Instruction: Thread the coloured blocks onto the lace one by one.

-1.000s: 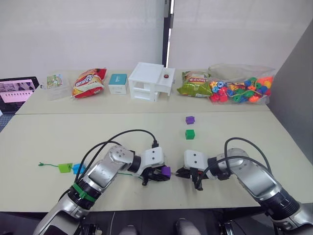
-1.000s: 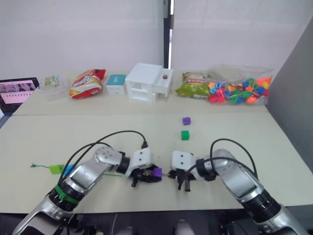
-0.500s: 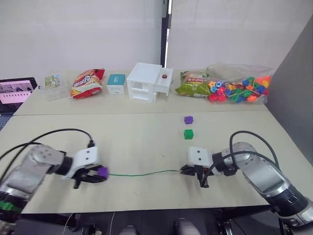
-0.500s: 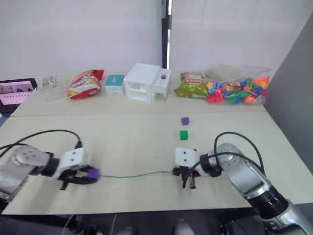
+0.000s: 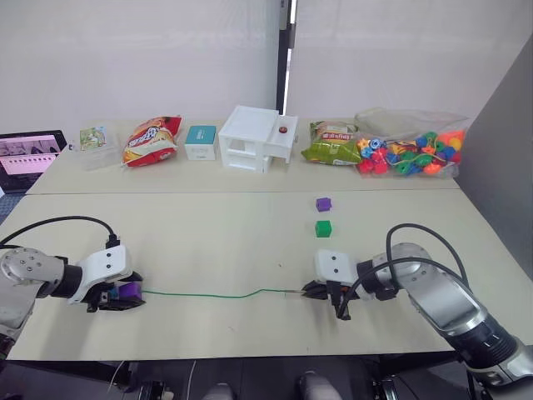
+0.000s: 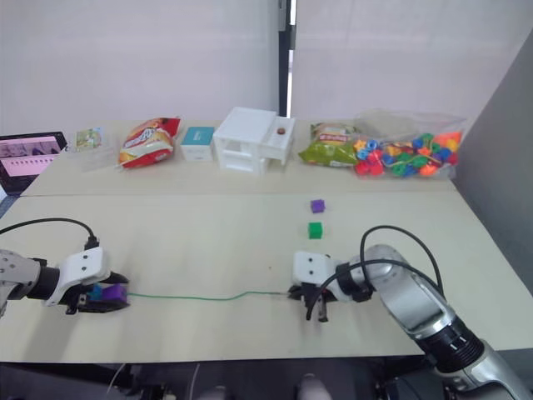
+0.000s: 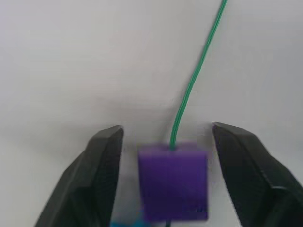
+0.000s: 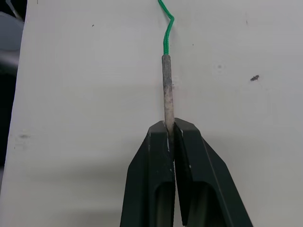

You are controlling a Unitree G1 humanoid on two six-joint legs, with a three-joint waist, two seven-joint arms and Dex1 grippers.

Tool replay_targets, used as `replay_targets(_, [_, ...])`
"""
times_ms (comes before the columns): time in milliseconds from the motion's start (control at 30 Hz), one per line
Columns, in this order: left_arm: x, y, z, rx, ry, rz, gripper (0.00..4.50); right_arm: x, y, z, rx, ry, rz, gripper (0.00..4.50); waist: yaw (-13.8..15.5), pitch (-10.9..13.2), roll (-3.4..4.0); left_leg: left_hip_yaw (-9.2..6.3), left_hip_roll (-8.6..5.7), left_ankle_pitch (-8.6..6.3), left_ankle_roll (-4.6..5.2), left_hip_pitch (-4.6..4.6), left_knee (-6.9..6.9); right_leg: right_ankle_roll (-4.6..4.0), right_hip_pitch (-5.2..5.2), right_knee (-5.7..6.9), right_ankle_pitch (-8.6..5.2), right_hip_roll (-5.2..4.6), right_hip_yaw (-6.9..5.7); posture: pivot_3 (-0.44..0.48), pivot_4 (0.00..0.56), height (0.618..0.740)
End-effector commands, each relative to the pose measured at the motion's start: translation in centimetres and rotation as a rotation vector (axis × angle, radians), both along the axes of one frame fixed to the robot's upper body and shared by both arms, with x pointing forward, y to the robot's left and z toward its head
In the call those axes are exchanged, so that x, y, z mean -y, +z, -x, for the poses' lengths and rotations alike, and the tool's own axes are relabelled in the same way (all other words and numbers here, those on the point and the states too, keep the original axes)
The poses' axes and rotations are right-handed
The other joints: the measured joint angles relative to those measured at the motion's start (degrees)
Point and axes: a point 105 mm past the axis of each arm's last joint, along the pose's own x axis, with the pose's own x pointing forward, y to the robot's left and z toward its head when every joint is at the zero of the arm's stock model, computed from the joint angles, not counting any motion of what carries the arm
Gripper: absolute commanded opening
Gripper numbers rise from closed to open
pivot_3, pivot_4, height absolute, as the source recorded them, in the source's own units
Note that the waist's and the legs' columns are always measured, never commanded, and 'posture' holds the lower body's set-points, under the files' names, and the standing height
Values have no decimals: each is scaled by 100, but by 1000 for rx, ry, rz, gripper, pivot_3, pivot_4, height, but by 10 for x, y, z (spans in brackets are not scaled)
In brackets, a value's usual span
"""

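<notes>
A robot sits at a beige table (image 5: 208,242), mid-way through sliding a bead down the lace (image 5: 216,294); the right gripper (image 5: 310,291), at four o'clock, pinches the lace's stiff tip, fingers (image 8: 161,156) closed on it; the left gripper (image 5: 125,293), at eight o'clock, has spread its fingers (image 7: 102,163) around a threaded purple cube (image 5: 127,290) without touching it. A second ago both grippers sat together at six o'clock. Next, probably, bring both grippers back together near six o'clock, to carry on threading.
</notes>
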Motion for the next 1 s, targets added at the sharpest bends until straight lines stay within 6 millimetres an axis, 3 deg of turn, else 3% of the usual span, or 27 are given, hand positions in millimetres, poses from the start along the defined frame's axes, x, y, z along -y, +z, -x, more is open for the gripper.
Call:
replay_targets(33, [18, 32, -7, 70, -38, 59, 4473, -11, 12, 3, 8, 24, -47, 0, 4, 0, -1, 0, 0, 0, 0, -1, -1, 0, -1, -1, 0, 0, -1, 0, 150, 740])
replay_targets(200, [84, 45, 1, 44, -160, 244, 4473, -26, 15, 4, -2, 32, -75, 0, -5, 1, -1, -1, -1, 0, 0, -4, 0, 0, -3, 0, 0, -1, 0, 0, 150, 740])
replay_targets(333, [144, 34, 2, 54, -226, 361, 4473, -36, 15, 1, -2, 37, -84, 0, 2, 0, -3, -4, -2, 0, 0, -4, 4, 0, -1, 3, 0, 0, -1, 0, 150, 740])
replay_targets(433, [174, 29, -4, 97, -248, 399, 4473, -40, 14, -1, 0, 41, -80, 0, 5, -2, -6, -8, -2, 0, 0, -8, 8, 0, -2, 4, 1, 0, -1, 0, 150, 740])
replay_targets(600, [198, 13, -8, 91, -296, 397, 4473, -42, 12, -3, 3, 45, -67, 0, -13, -2, -6, -10, -4, 0, 0, -4, 6, -1, -3, 6, 1, 1, 0, 0, 150, 740])
replay_targets(800, [198, 1, -6, 64, -343, 358, 4473, -43, 13, -4, 6, 43, -69, 0, 2, -2, -6, -10, -5, 0, 0, -5, 6, -1, -3, 4, 1, 0, 0, 0, 150, 740])
replay_targets(1000, [207, 1, -10, 63, -350, 372, 2639, -43, 13, -2, 2, 42, -72, 0, 7, -2, -6, -11, -6, 0, 0, -6, 8, -1, -1, 3, 1, 0, 0, 0, 150, 740])
